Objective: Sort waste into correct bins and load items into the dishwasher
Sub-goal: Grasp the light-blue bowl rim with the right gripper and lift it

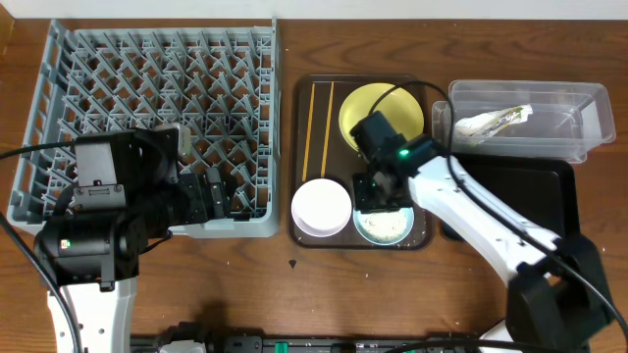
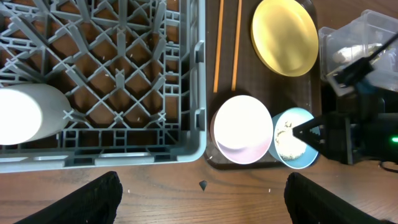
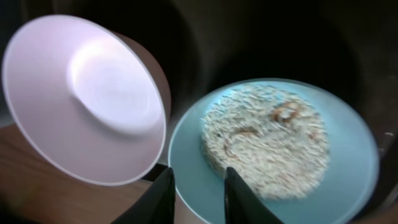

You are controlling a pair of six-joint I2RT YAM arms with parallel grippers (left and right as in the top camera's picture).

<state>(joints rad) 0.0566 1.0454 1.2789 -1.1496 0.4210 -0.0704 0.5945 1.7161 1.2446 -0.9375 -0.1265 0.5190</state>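
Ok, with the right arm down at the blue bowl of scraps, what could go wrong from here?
1. The jaws of the right gripper straddle one side of the light blue bowl at its rim. Lifting by that edge could tip it and spill the rice scraps onto the brown tray.
2. The white bowl sits right beside it, seemingly touching, so it might get nudged or dragged.
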